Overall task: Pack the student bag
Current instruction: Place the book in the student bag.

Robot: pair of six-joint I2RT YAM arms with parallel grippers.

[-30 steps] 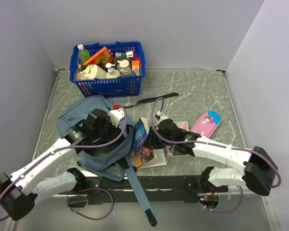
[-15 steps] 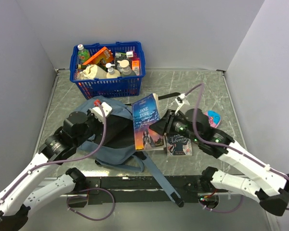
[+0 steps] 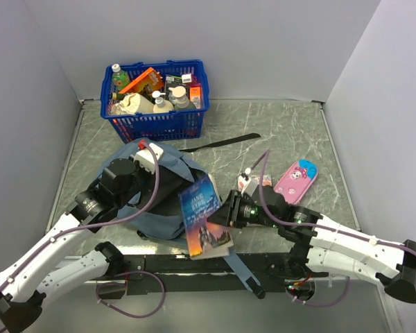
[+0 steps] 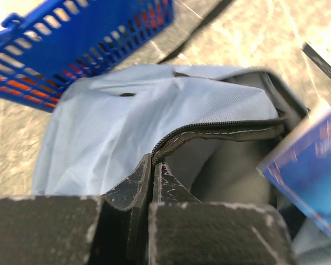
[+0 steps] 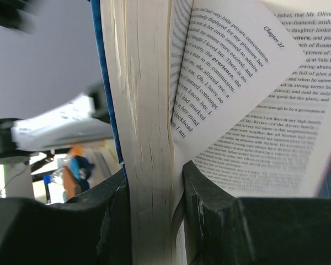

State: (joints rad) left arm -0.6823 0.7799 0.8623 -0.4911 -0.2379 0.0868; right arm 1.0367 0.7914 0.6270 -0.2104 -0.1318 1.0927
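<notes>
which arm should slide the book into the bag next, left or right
Right. The right tool grips the book just beside the student bag's mouth. The left tool is pinched on the zipper edge, holding that mouth open, so it is not free.

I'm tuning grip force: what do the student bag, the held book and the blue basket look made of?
The student bag looks like soft woven fabric, matte grey-blue: it creases and sags. The book is paper, probably with a printed softcover: its pages fan and bend in the right wrist view. The basket is likely rigid moulded plastic: slightly shiny blue lattice walls.
</notes>
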